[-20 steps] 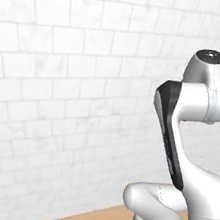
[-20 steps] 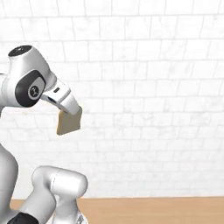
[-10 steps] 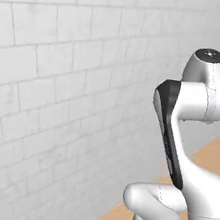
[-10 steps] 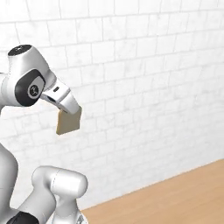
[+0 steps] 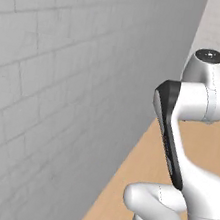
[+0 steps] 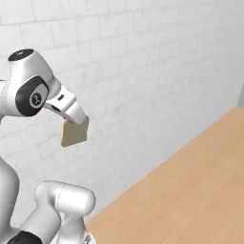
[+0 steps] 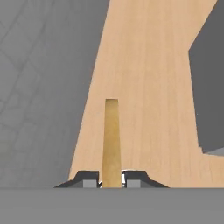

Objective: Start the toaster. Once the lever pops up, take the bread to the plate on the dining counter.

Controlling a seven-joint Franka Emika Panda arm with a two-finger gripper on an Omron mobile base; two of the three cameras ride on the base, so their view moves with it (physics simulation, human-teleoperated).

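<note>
My gripper (image 6: 76, 117) is shut on the top edge of the bread (image 6: 75, 133), a flat tan slice that hangs below the raised hand in front of the white tiled wall. In the hand view the bread (image 7: 111, 140) shows edge-on as a narrow tan strip, pinched between the two fingertips (image 7: 89, 179) of the gripper (image 7: 111, 181). The arm is folded high, its elbow (image 5: 206, 92) near the wall. The toaster, its lever, the plate and the dining counter are out of view.
A white tiled wall (image 5: 58, 98) stands close on the left and runs away ahead. Light-wood floor (image 6: 190, 190) stretches to the right. A grey block (image 7: 212, 87) rises at the right of the hand view; what it is I cannot tell.
The whole picture has swung: the base has turned, so the wall now slants away and more wood floor shows. The arm keeps its pose with the bread still held.
</note>
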